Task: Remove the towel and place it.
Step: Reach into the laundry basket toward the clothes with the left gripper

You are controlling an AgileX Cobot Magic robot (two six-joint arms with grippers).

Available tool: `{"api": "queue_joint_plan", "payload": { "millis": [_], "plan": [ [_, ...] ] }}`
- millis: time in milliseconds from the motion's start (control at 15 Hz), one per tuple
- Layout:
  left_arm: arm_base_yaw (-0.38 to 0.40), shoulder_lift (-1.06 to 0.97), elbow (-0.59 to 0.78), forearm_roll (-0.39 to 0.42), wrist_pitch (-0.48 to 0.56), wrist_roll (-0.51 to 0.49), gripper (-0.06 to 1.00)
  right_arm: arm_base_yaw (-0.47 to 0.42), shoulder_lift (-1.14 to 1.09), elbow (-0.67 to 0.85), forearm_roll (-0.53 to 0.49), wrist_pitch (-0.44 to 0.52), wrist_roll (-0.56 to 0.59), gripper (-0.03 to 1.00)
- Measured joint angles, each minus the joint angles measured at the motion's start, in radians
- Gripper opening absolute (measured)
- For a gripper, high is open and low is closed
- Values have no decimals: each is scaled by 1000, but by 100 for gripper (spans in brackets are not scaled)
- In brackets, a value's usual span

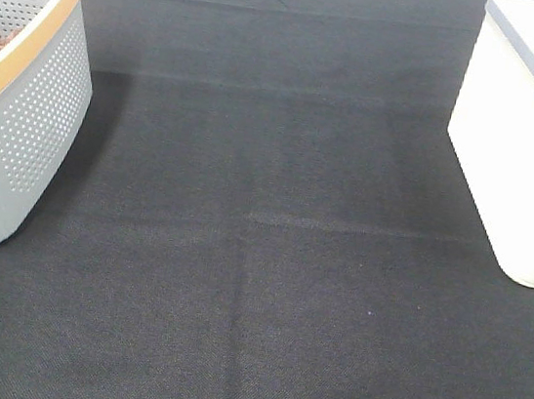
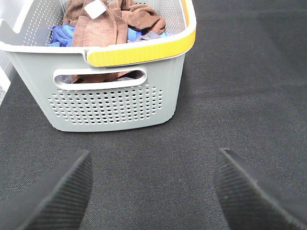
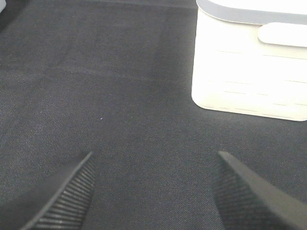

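1. Exterior high view: a grey perforated plastic basket with a yellow-orange rim (image 1: 31, 119) stands at the left edge of a black woven-fabric table cover (image 1: 255, 287). A white plastic box with a grey lid (image 1: 518, 164) stands at the right edge, well apart from the basket.
2. The reddish-brown microfibre towel (image 2: 103, 24) lies crumpled inside the basket, on top of the pile, with its small white tag (image 2: 96, 8) facing up.
3. A blue cloth (image 2: 60, 34) lies in the same basket, touching the towel and partly under it. Some brown fabric shows through the handle slot in the basket's end wall.
4. In the left wrist view, the left gripper (image 2: 153, 157) hangs over bare cover, near the handle-slot end of the basket. It is released: its two black ribbed fingers (image 2: 57, 191) are spread wide, with only the cover between them.
5. In the right wrist view, the right gripper (image 3: 154, 157) hangs over bare cover near the white box. Its fingers (image 3: 57, 196) also stand apart, grasping nothing.
6. Both grippers are apart from the towel.
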Motion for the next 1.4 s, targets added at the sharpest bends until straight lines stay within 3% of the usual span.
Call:
{"api": "queue_joint_plan", "payload": {
  "millis": [1400],
  "plan": [
    [0,0,0,1,0,0,69,0,0,0,0,0,0,66]
  ]
}}
